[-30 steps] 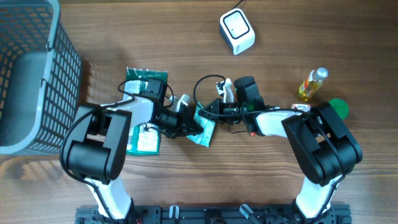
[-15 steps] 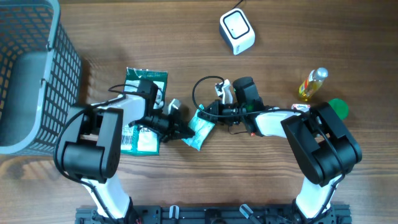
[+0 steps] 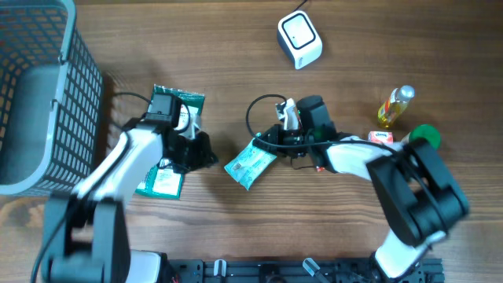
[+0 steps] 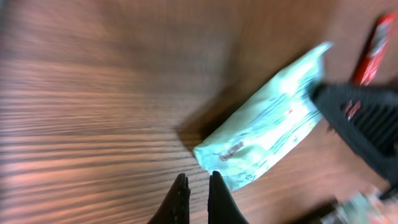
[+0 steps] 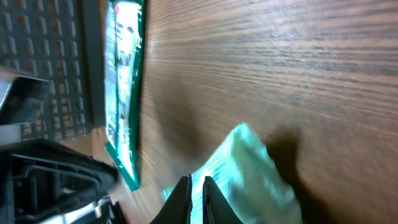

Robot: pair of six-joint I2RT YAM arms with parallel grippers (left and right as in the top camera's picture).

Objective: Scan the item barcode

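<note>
The item is a pale teal packet (image 3: 250, 163) (image 4: 267, 137) (image 5: 249, 171) near the table's middle, held a little above the wood with its shadow below it. My right gripper (image 3: 264, 147) (image 5: 197, 179) is shut on the packet's right end, and the teal edge shows between its tips. My left gripper (image 3: 207, 154) (image 4: 198, 178) is shut and empty, a short way left of the packet and not touching it. The white barcode scanner (image 3: 299, 39) sits at the far edge, above and right of the packet. I cannot make out a barcode.
A grey mesh basket (image 3: 39, 86) (image 5: 43, 62) fills the far left. Green packets (image 3: 179, 101) (image 5: 121, 81) lie by the left arm. A yellow bottle (image 3: 394, 106), a green-capped thing (image 3: 428, 135) and a small red-and-white item (image 3: 380, 136) stand at the right.
My left gripper has drawn back to the left, away from the teal packet. The packet stays in the right gripper and has swung to lie more level.
</note>
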